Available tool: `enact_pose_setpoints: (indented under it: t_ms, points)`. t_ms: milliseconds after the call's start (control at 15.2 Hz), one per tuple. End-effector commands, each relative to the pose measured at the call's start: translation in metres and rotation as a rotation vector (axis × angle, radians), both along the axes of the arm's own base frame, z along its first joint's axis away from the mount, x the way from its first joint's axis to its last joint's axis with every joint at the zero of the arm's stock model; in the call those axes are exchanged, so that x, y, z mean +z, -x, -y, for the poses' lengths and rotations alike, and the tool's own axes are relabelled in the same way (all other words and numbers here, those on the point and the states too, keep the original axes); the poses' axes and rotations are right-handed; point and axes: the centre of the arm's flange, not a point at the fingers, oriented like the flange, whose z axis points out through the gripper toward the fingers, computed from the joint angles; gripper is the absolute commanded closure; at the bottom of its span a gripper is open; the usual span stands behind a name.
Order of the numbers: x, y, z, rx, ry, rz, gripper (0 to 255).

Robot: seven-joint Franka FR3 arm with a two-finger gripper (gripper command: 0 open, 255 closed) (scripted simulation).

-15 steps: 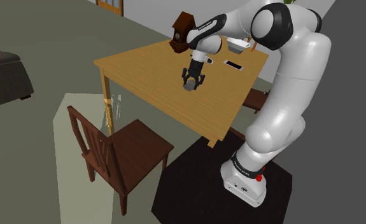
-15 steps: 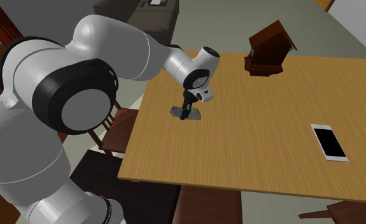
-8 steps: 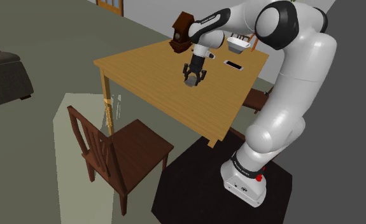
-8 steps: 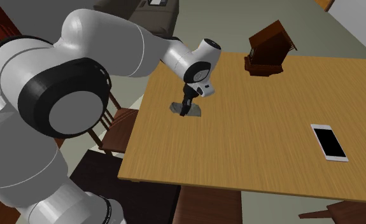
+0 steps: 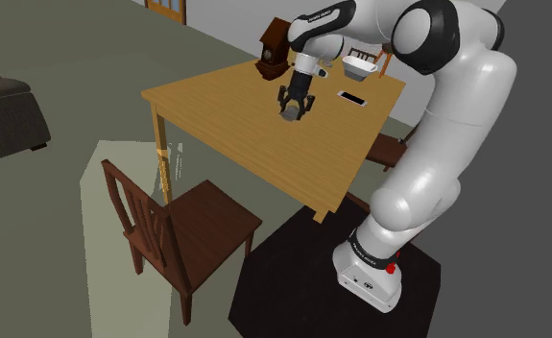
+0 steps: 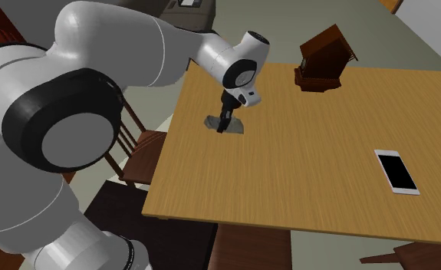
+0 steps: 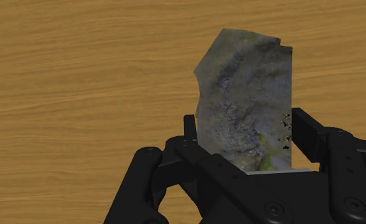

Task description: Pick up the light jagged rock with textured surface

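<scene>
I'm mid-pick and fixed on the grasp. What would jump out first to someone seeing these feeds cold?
The bulky white arm reaching over the wooden table dominates both exterior views. Next comes the grey, mottled jagged rock, clasped between the black jaws with bare tabletop behind it. Farther along the table, a dark brown house-shaped piece and a phone lying flat stand out.
</scene>
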Motion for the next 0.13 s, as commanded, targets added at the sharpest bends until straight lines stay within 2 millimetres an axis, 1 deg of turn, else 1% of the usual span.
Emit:
enact_pose_setpoints:
  t_ms: [0, 66]
  points:
    - [0.0068, 0.0022, -0.0002, 0.0, 0.0, 0.0, 255]
    - [0.0068, 0.0021, -0.0002, 0.0, 0.0, 0.0, 255]
